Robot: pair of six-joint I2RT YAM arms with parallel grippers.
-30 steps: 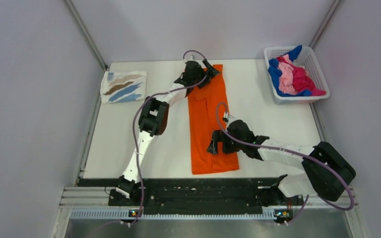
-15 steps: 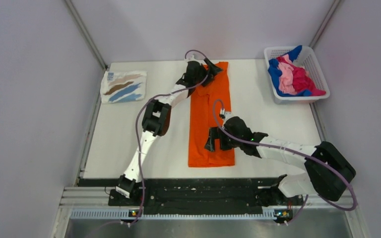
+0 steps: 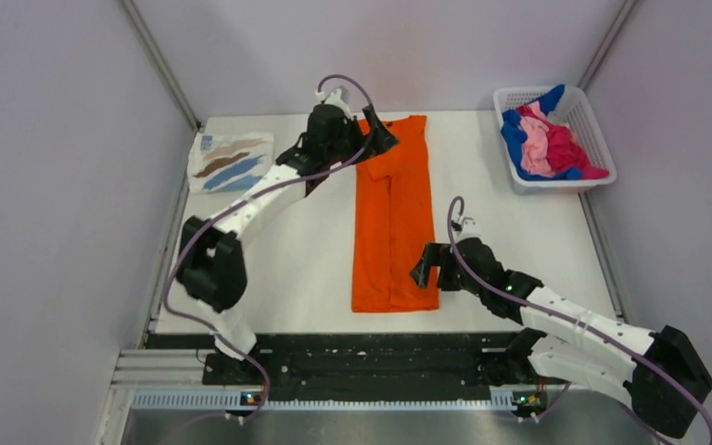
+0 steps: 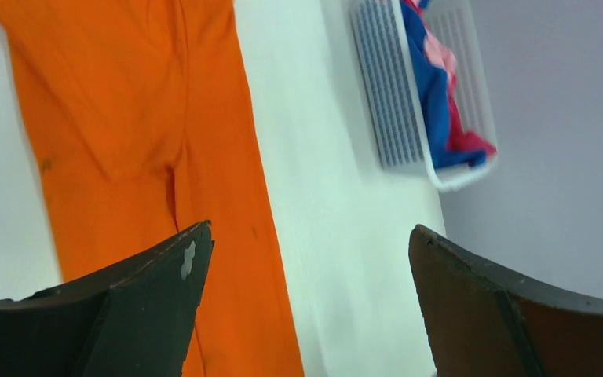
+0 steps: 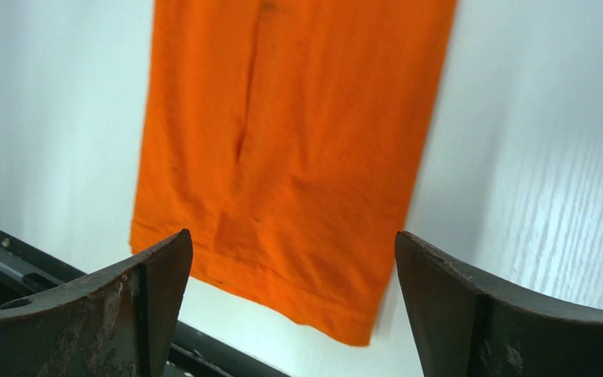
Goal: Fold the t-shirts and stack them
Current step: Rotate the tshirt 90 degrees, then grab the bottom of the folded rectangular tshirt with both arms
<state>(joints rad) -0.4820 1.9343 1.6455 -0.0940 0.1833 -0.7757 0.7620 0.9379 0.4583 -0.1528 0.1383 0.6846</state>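
Two grippers observed, both with jaws spread wide and nothing between them.

The plain bright orange cloth t-shirt (image 3: 391, 218) lies flat on the white counter (image 3: 315, 250), folded into a long narrow strip. It runs from the far edge toward the near edge, about midway between the left and right edges.

The left gripper (image 3: 375, 141) stands at the far end of the strip, over its left corner. In the left wrist view, the orange t-shirt (image 4: 126, 118) lies below and toward the left finger (image 4: 149, 306). The right finger (image 4: 502, 314) is over bare counter. Contact with the cloth cannot be determined.

The right gripper (image 3: 429, 272) stands at the near end of the strip, by its right corner. In the right wrist view, the hem of the orange t-shirt (image 5: 298, 118) lies below the open gap, between the two fingers (image 5: 126, 306). Whether they touch the cloth cannot be determined.

The folded white cloth t-shirt with brown and blue streaks (image 3: 232, 162) lies at the far left corner, well apart from both grippers.

The white plastic lattice basket (image 3: 542, 185) sits at the far right corner and holds crumpled blue, pink and magenta t-shirts (image 3: 547, 144).
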